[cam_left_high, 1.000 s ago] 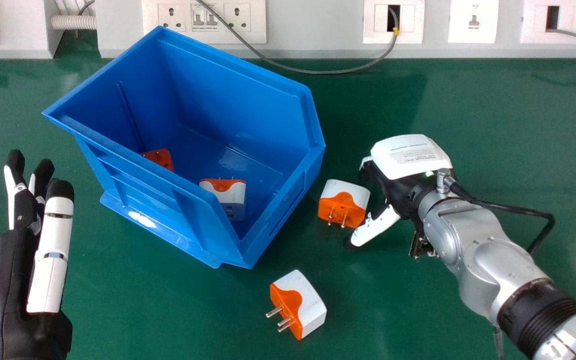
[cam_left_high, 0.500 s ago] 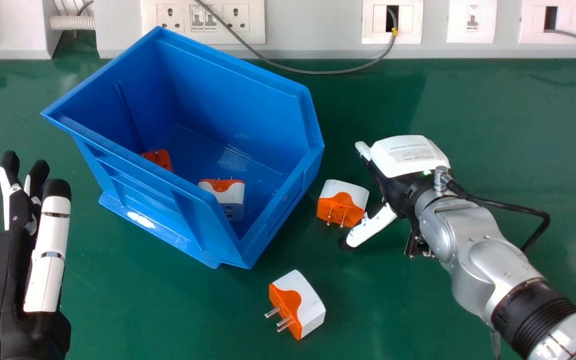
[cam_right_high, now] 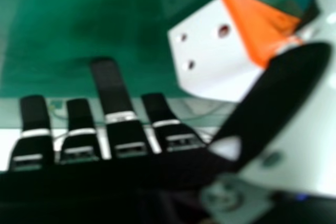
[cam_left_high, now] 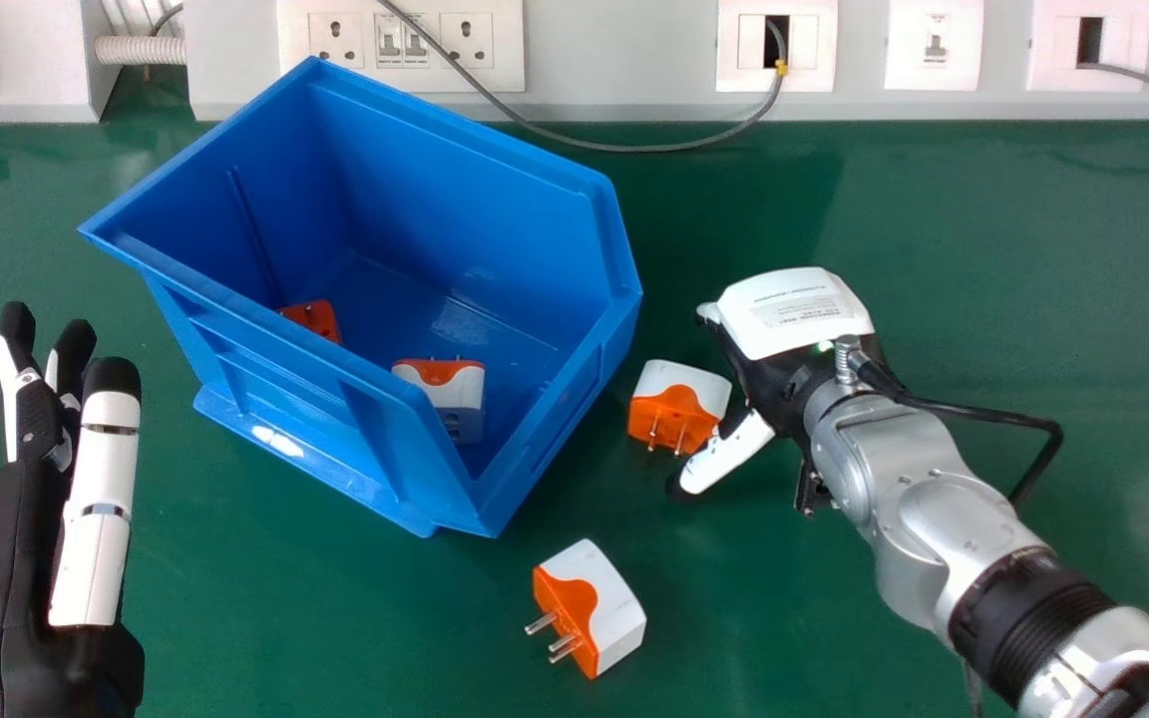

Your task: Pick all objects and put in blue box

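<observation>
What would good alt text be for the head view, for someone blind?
The right robot hand is beside a white-and-orange plug on a green table, right of a blue box holding a similar plug and an orange item. Another plug lies nearer; the left robot hand is at left, fingers straight.

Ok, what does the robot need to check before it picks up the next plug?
1. Blue plastic box open on top, with room inside: ok.
2. White-and-orange boxy adapter plug beside the right hand: ok.
3. Right hand's fingers open: ok.
4. Its thumb touching that plug: cannot tell.
5. That plug gripped, ready to lift: not ok.
6. Left hand away from the box: ok.
</observation>
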